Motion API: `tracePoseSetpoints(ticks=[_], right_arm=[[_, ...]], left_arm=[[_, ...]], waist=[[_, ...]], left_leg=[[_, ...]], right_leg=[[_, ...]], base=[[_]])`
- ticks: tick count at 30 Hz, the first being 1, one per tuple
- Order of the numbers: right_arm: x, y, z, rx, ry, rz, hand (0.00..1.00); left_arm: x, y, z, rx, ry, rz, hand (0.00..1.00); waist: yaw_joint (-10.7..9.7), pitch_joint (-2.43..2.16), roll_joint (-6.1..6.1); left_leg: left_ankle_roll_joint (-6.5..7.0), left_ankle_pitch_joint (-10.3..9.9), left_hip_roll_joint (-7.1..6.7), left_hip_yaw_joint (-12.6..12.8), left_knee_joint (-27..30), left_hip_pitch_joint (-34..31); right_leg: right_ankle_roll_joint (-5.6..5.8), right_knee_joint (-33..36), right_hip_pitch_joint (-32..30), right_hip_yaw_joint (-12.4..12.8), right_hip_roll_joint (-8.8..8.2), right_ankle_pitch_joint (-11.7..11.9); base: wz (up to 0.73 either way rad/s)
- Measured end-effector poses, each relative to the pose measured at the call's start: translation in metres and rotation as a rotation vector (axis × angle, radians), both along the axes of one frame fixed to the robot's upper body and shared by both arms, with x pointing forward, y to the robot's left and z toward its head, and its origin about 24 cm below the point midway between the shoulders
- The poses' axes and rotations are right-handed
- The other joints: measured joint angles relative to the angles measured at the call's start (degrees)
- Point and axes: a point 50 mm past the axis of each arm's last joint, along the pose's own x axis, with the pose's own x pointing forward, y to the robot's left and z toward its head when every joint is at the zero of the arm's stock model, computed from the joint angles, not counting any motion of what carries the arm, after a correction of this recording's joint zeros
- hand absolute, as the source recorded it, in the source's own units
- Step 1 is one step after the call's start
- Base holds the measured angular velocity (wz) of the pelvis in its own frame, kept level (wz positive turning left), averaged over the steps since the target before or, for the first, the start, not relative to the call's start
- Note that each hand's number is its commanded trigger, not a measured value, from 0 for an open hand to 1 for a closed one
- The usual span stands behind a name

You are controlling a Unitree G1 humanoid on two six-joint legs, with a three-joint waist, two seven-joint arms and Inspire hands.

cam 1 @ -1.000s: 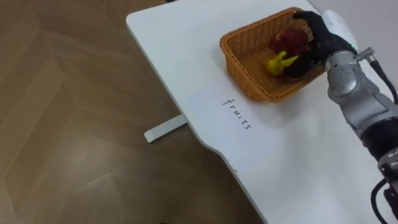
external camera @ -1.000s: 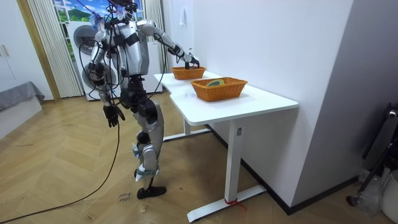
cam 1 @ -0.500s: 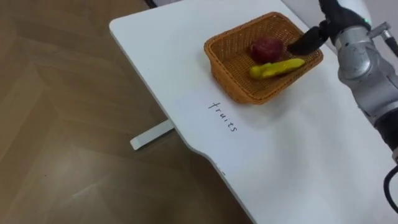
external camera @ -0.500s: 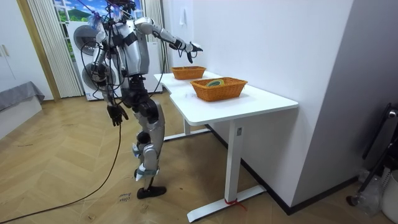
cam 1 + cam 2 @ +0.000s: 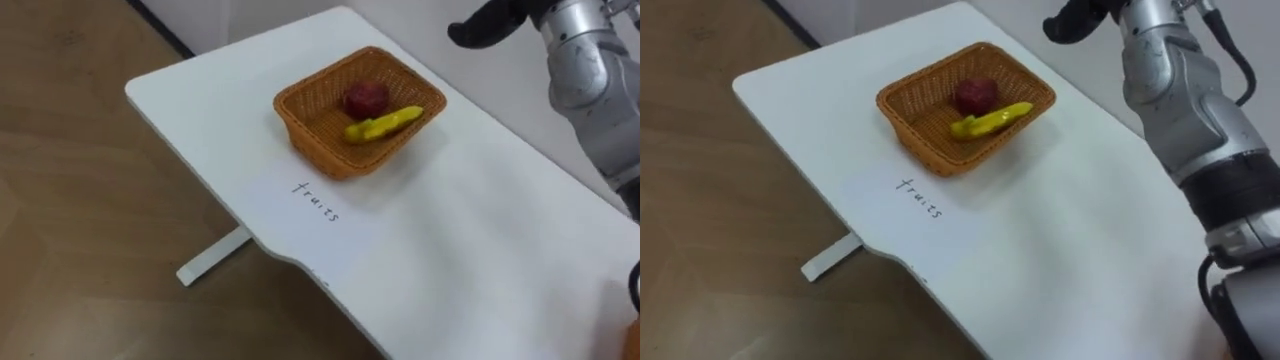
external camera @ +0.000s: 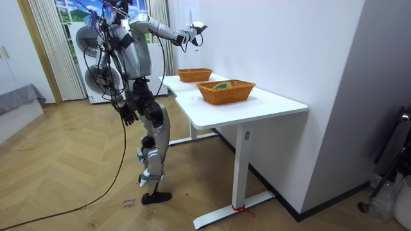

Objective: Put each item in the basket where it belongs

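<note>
- The floor point(image 5: 80, 180) fills the left side. It is brown wood laid in a zigzag.
- A flat white bar point(image 5: 210, 258), the table's foot, lies on the floor at lower left.
- The table point(image 5: 480, 250) is white and smooth, with round corners. It runs from upper left to lower right.
- The word "fruits" point(image 5: 316, 201) is written by hand in dark pen on the table, just below the basket.
- The basket point(image 5: 330, 152) is woven, tan and box-shaped. It sits at upper middle.
- In it lie a round dark red fruit point(image 5: 366, 98) and a long yellow banana point(image 5: 383, 125). They touch.
- The right hand point(image 5: 487, 22) is dark, on a shiny grey arm. It hangs at the top right, well apart from the basket, with loose fingers and nothing in them.
- The room view shows the robot standing at the table's far end, on the room view's left, with its right arm raised high.
- There the left hand point(image 6: 130, 116) hangs by its hip, relaxed and empty.
- A second basket point(image 6: 226, 94) stands nearer the middle of the table there. Something yellow-green lies inside, but I cannot tell what.
</note>
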Motion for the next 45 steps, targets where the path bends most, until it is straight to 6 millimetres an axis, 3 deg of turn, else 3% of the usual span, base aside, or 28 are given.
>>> tracePoseSetpoints(ticks=[4,9,14,16,21,25,27,30,35,38,45], right_arm=[[-0.008,0.002,0.016,0.015,-0.057,0.034,0.00],[-0.019,-0.012,0.028,0.044,-0.119,0.018,0.00],[-0.026,-0.024,0.030,0.073,-0.138,-0.005,0.00],[-0.030,-0.038,0.034,0.074,-0.150,-0.045,0.00],[-0.036,-0.058,0.039,0.119,-0.181,-0.105,0.00],[-0.046,-0.076,0.034,0.161,-0.192,-0.160,0.00],[-0.051,-0.085,0.034,0.174,-0.206,-0.189,0.00],[-0.058,-0.099,0.036,0.169,-0.218,-0.236,0.00],[-0.079,-0.131,0.037,0.248,-0.272,-0.328,0.00],[-0.088,-0.142,0.035,0.262,-0.290,-0.369,0.00],[-0.120,-0.175,0.013,0.357,-0.326,-0.514,0.00]], left_arm=[[0.012,-0.003,0.005,-0.034,-0.076,0.039,0.00],[0.019,-0.006,0.006,-0.086,-0.126,0.091,0.00],[0.028,-0.010,0.006,-0.103,-0.153,0.098,0.00],[0.035,-0.010,0.007,-0.104,-0.173,0.093,0.00],[0.045,-0.011,0.009,-0.113,-0.200,0.088,0.00],[0.053,-0.011,0.010,-0.121,-0.222,0.091,0.00],[0.056,-0.012,0.010,-0.123,-0.229,0.088,0.00],[0.052,-0.009,0.008,-0.110,-0.208,0.093,0.00],[0.042,0.000,0.005,-0.104,-0.193,0.144,0.00],[0.041,0.004,0.007,-0.095,-0.198,0.162,0.00],[0.030,0.006,0.001,-0.083,-0.166,0.196,0.00]], waist=[[-2.9,-0.18,0.45],[-5.2,0.19,1.30],[-8.5,-0.37,2.54],[-9.6,-0.47,2.89],[-13.0,-0.17,3.69],[-16.2,-0.53,3.95],[-16.5,-0.61,4.14],[-19.0,-0.76,4.56],[-20.5,-0.71,4.34],[-22.7,-0.68,4.07],[-25.3,-0.77,4.11]], left_leg=[[0.02,0.0,0.13,1.2,0.0,1.1],[0.43,-0.2,0.37,3.2,-0.5,3.6],[0.56,-0.3,1.05,5.7,-0.9,3.7],[0.66,-0.2,1.97,8.2,-1.5,4.1],[0.79,-0.2,2.57,11.2,-3.6,6.8],[0.85,-0.4,2.97,13.6,-4.5,7.8],[0.81,-0.5,3.68,15.3,-5.0,8.5],[0.78,-0.6,3.89,16.5,-5.9,9.1],[0.47,-0.9,4.68,19.5,-7.1,10.8],[0.33,-1.2,5.05,20.6,-7.2,10.7],[-0.39,-2.0,6.26,23.8,-7.3,11.3]], right_leg=[[-0.02,-0.6,0.7,1.6,0.07,0.0],[-0.06,-0.7,2.2,3.9,-0.03,0.0],[-0.33,-0.4,1.4,6.4,0.01,0.2],[-0.50,0.6,0.1,8.3,-0.03,0.3],[-0.56,0.4,0.9,11.5,0.11,0.4],[-0.56,0.4,0.6,12.8,0.43,0.4],[-0.76,0.4,-0.2,14.1,0.62,0.5],[-0.83,0.5,-0.6,14.4,0.71,0.6],[-0.84,0.3,-0.7,17.4,1.54,0.6],[-1.03,0.3,-1.4,18.5,1.92,0.7],[-1.55,0.3,-2.4,19.8,3.13,1.1]], base=[[-0.12],[-0.21],[-0.28],[-0.43],[-0.38],[-0.26],[-0.46],[-0.29],[-0.30],[-0.22],[-0.24]])
